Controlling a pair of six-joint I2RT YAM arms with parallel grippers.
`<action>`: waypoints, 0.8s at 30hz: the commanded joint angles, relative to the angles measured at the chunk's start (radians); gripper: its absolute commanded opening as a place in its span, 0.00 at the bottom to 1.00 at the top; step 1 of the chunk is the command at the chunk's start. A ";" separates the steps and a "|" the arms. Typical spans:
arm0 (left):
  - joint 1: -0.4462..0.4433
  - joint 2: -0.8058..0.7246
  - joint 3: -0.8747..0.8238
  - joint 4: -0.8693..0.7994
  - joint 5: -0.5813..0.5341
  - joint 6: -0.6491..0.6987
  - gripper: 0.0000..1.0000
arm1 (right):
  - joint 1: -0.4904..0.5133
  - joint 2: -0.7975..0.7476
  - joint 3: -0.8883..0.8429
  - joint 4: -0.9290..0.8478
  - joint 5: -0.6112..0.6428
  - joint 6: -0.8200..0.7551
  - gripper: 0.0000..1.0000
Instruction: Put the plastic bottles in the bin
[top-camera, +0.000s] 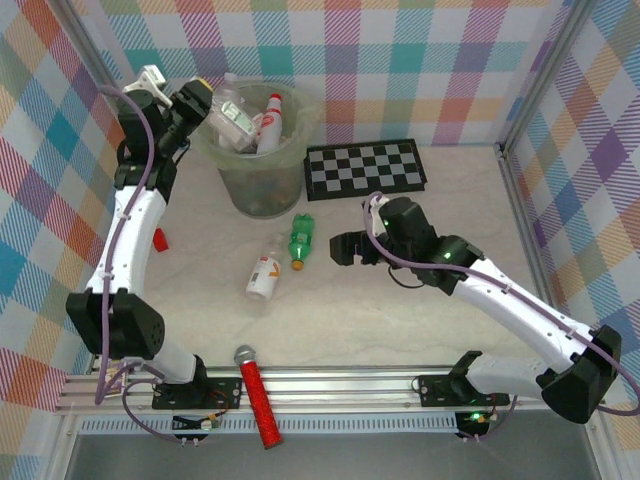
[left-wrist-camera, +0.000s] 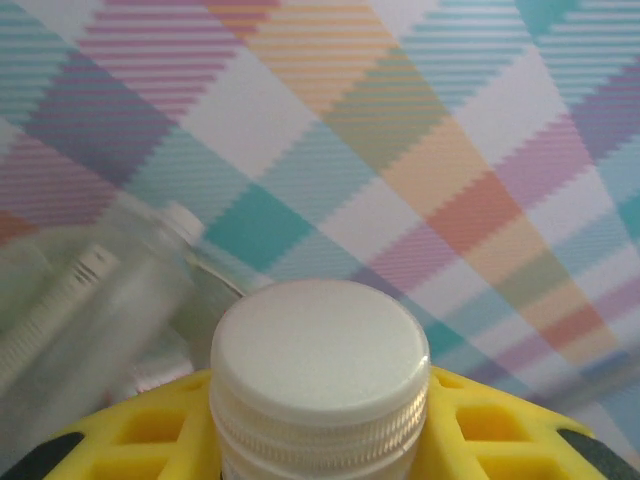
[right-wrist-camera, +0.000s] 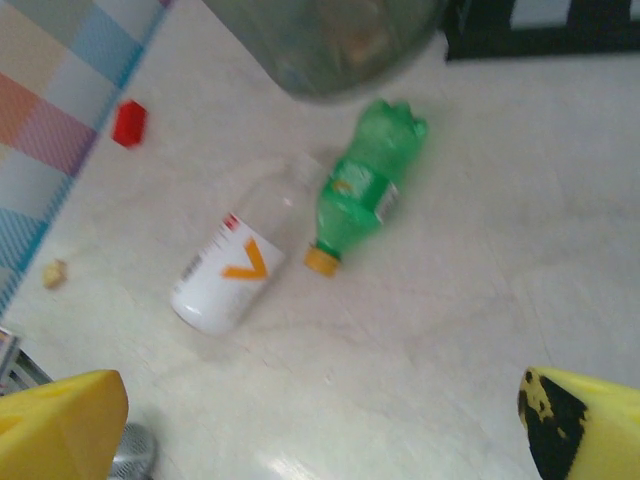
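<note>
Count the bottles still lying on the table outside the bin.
2. The green bottle lies just in front of the bin. The white-labelled clear bottle lies beside the green one, on its left and a little nearer. Any bottle behind the bin would be hidden.

White arms (top-camera: 125, 240) with black joints (top-camera: 115, 325), purple cables (top-camera: 150, 140), yellow fingers (right-wrist-camera: 60, 420).

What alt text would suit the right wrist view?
A green bottle and a clear bottle with a white label lie close together on the table. The open gripper has yellow fingers in the bottom corners; the bin and a red block sit beyond.
</note>
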 joint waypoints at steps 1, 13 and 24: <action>0.006 0.079 0.095 -0.025 -0.133 0.093 0.28 | -0.002 -0.003 -0.022 -0.049 -0.001 0.033 1.00; 0.006 0.285 0.351 -0.390 -0.055 0.275 0.42 | -0.002 0.016 -0.022 -0.055 -0.016 0.035 1.00; 0.010 0.311 0.512 -0.495 -0.089 0.360 0.83 | -0.002 0.053 -0.007 -0.052 -0.035 0.037 1.00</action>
